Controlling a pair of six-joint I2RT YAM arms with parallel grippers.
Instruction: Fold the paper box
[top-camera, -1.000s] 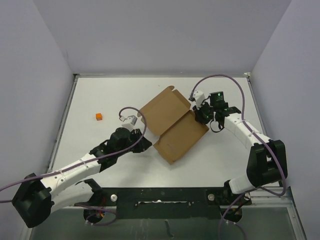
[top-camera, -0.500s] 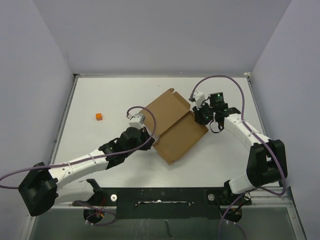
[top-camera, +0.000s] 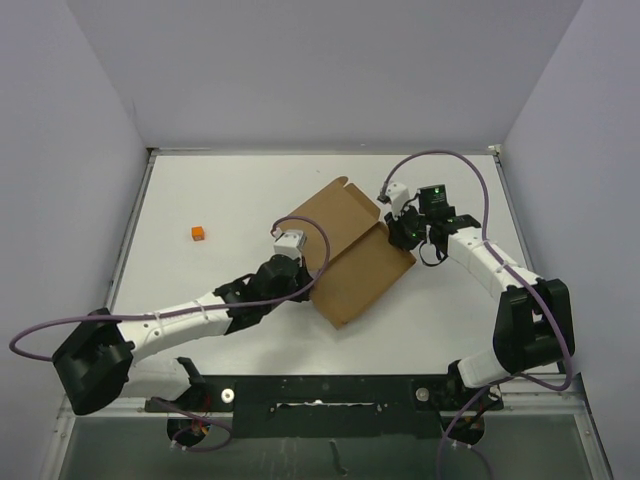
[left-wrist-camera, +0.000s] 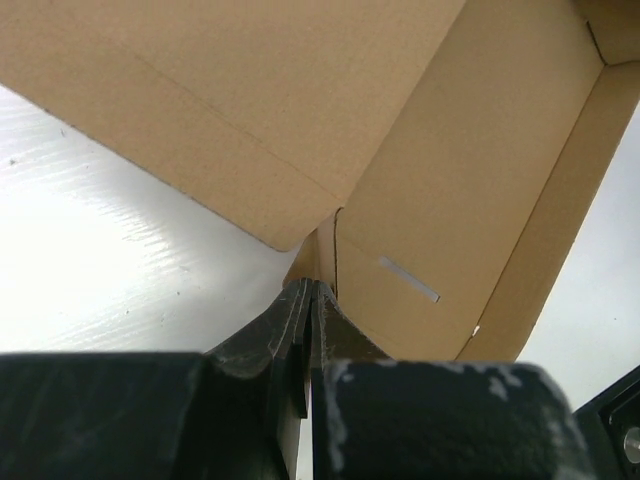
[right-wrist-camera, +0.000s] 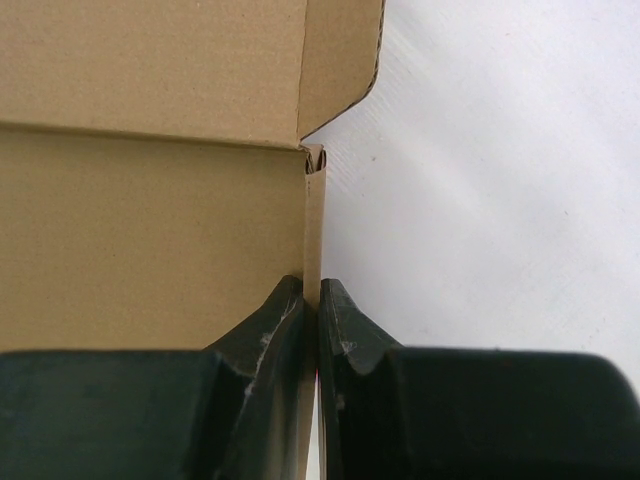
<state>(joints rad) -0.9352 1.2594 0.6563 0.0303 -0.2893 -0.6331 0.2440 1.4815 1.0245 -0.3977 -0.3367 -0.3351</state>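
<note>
The paper box (top-camera: 350, 250) is a brown cardboard sheet, partly folded, lying slantwise at the table's middle. My left gripper (top-camera: 306, 284) is at its near-left edge. In the left wrist view the jaws (left-wrist-camera: 311, 286) are pressed together with nothing seen between them, and their tips touch a small upright flap of the box (left-wrist-camera: 450, 150). My right gripper (top-camera: 401, 236) is at the box's right side. In the right wrist view it (right-wrist-camera: 312, 286) is shut on the thin edge of a side flap (right-wrist-camera: 314, 230) of the box (right-wrist-camera: 150, 200).
A small orange cube (top-camera: 197, 234) lies on the white table (top-camera: 200, 190) to the left. Purple cables loop over both arms. Grey walls stand round the table on three sides.
My left arm has reached forward and to the right, from apart from the box to touching its near-left edge. The box's left panel has lifted a little. The right gripper has held still.
</note>
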